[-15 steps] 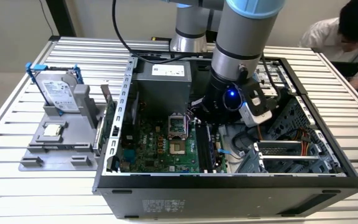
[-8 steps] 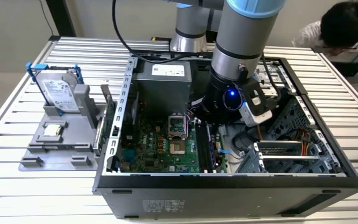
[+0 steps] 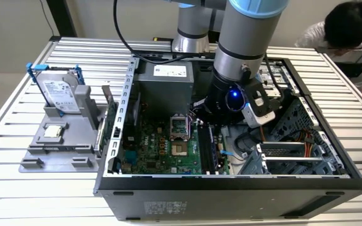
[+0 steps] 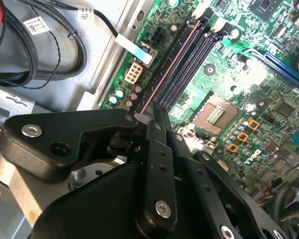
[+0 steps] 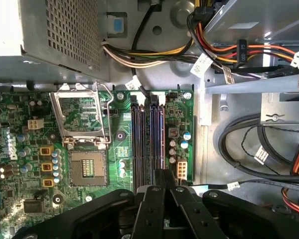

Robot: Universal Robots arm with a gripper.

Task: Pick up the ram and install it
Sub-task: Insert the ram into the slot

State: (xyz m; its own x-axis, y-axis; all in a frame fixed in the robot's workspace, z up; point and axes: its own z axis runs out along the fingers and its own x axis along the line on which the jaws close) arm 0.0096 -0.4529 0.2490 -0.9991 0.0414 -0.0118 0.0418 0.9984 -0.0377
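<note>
Inside the open computer case (image 3: 231, 181) on the slatted table (image 3: 17, 193), the arm (image 3: 244, 52) reached down over the memory slots at the edge of the motherboard (image 3: 162, 150). In both wrist views the gripper (image 5: 164, 175) had its fingers (image 4: 161, 117) drawn nearly together, pinching one end of the ram (image 4: 172, 62), a thin stick seen edge-on. The ram stood in line with the memory slots (image 5: 148, 144), lying along one slot; whether it was fully seated could not be told. In the first wrist view the ram (image 5: 162, 144) ran up from the fingertips toward the white slot latches.

The empty processor socket (image 5: 84, 149) lay beside the slots, well clear of the gripper. The power supply (image 3: 165, 82) sat at the far end of the case, with a bundle of coloured cables (image 5: 149, 57) leading from it.

Towards the exterior view's left, outside the case, a grey fixture (image 3: 55, 146) held a hard drive (image 3: 60, 94) upright in blue rails. A person (image 3: 350, 28) sat beyond the table at the exterior view's upper right.
</note>
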